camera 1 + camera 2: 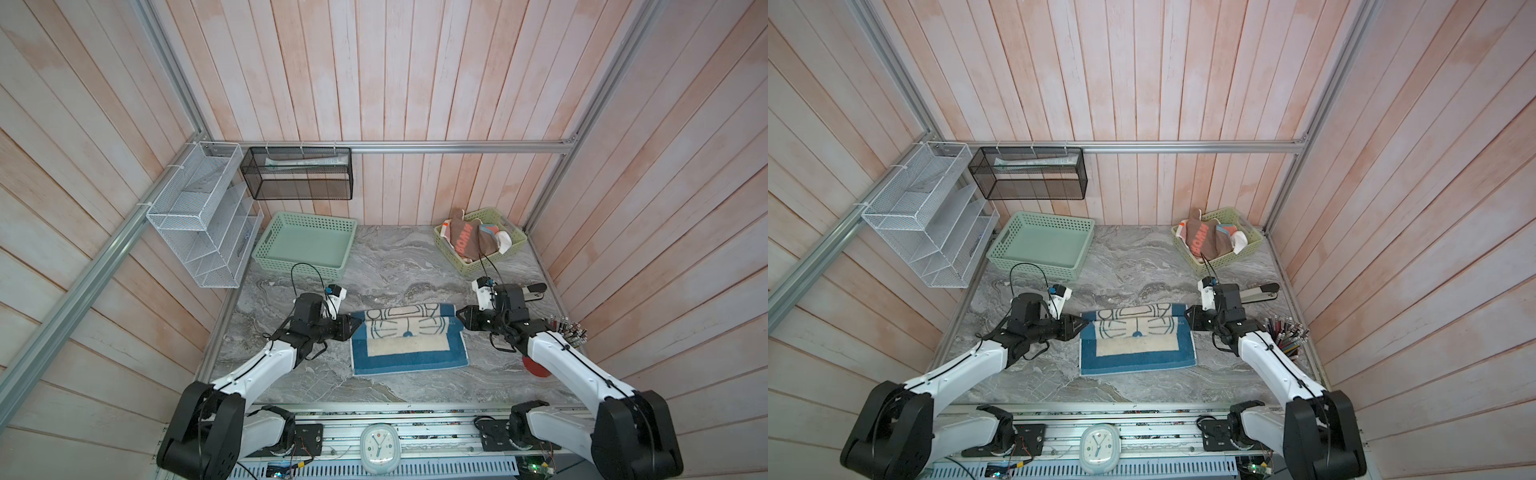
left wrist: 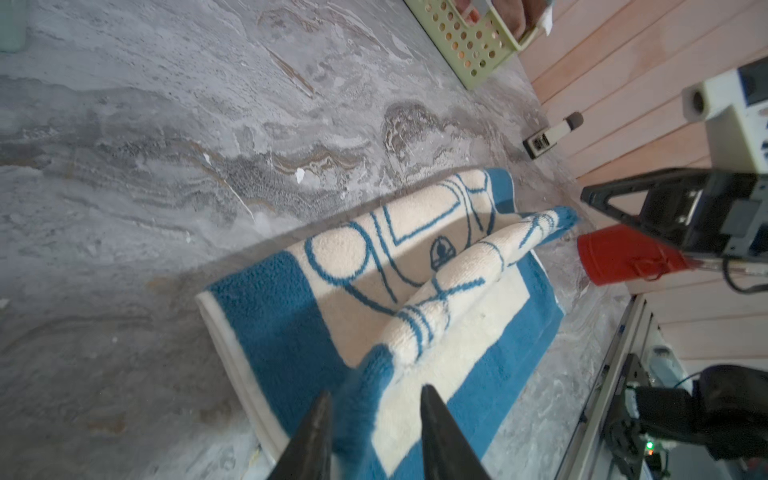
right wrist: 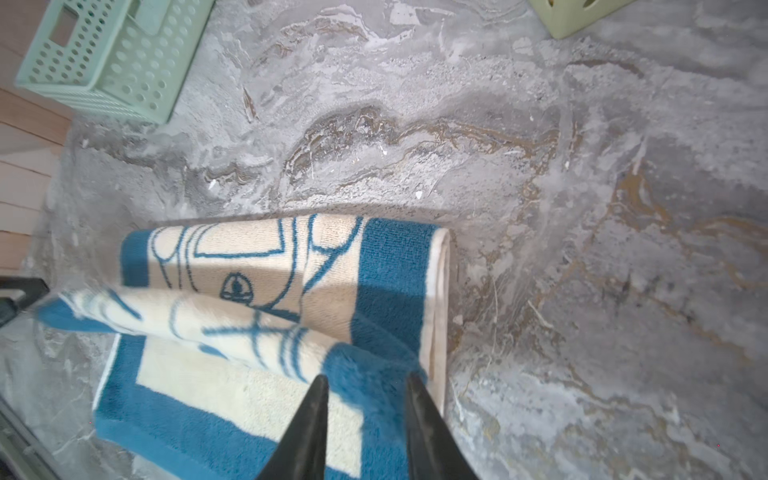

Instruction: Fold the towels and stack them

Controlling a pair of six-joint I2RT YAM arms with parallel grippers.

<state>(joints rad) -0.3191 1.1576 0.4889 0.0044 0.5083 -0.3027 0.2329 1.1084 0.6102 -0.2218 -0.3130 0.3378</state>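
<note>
The cream towel with a blue border and cartoon face (image 1: 409,345) (image 1: 1138,345) lies mid-table, its far part doubled over toward the front. My left gripper (image 1: 358,326) (image 2: 376,390) is at the left corner of the raised fold. Its jaws stand apart, with the blurred blue corner (image 2: 361,399) loose between them. At the right corner my right gripper (image 1: 458,316) (image 3: 368,377) is open too, blue terry (image 3: 370,399) between its fingers. The other towels (image 1: 471,243), one brownish with coral letters, lie heaped in the far-right basket (image 1: 490,264).
An empty green basket (image 1: 299,268) stands at the far left. A red cup (image 1: 536,368) with pens sits under my right arm, and a stapler-like tool (image 1: 534,291) lies behind the right wrist. Wire racks (image 1: 199,232) hang on the left wall. A clock (image 1: 379,446) sits on the front rail.
</note>
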